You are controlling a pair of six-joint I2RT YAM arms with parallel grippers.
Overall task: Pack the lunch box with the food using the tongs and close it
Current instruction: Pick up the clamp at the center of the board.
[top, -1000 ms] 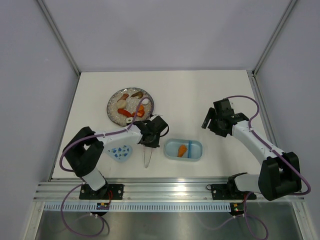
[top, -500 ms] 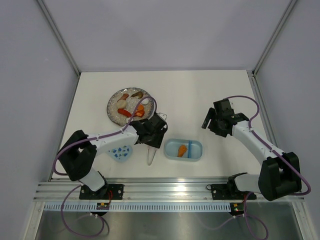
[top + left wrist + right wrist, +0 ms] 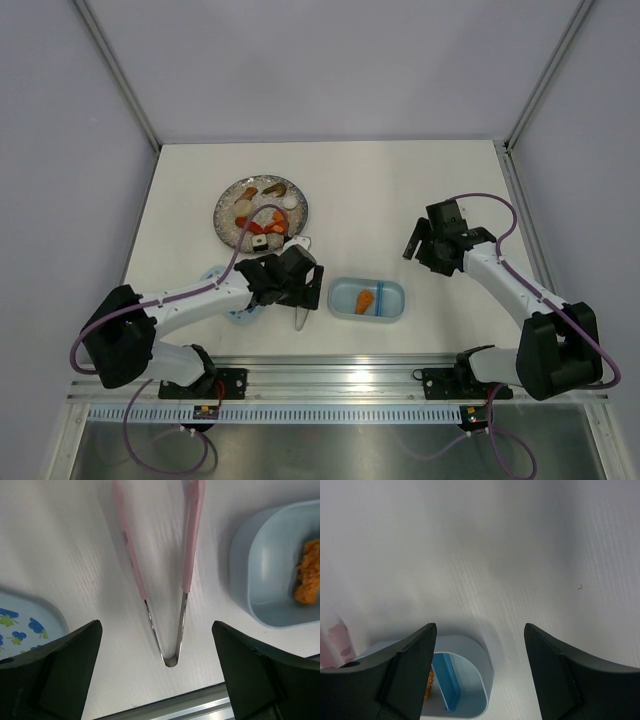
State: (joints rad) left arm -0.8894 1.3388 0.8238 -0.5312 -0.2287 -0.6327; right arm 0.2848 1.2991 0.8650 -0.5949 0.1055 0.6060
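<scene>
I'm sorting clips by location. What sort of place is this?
Probably a lab robot cell, not a kitchen: white table inside blank panels, left arm and right arm bolted to an aluminium rail.

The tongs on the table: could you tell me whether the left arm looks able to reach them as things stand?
Probably yes: the tongs lie flat in the open between lid and lunch box, and the left arm hangs right over them, jaws open.
</scene>
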